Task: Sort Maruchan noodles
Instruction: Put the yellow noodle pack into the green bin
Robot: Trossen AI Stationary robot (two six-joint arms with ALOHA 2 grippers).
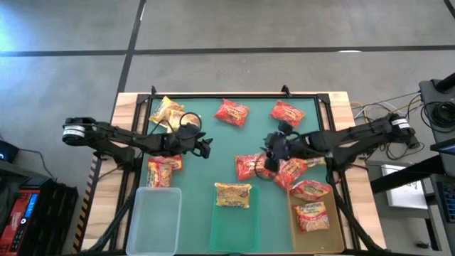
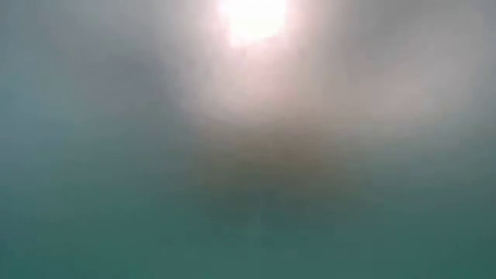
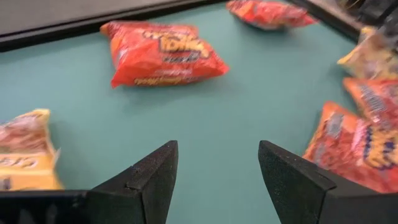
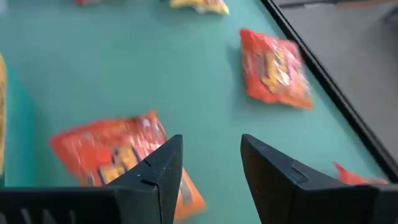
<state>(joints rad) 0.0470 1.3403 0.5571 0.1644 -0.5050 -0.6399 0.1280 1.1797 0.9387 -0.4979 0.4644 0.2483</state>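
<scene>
Evidently the right tool (image 1: 269, 158) is hovering open and empty over a red packet (image 1: 249, 166) at the worktop's (image 1: 213, 135) centre, lining up a grab; the left tool (image 1: 206, 148), also open and empty, is moving toward nine o'clock.

From above we see the bench (image 1: 213, 153) evenly and brightly lit, with soft shadows under the arms. Our low view is a teal-grey haze with one white glare patch at the top. In both wrist views we find the packets (image 3: 161, 53) smeared by blur.
</scene>
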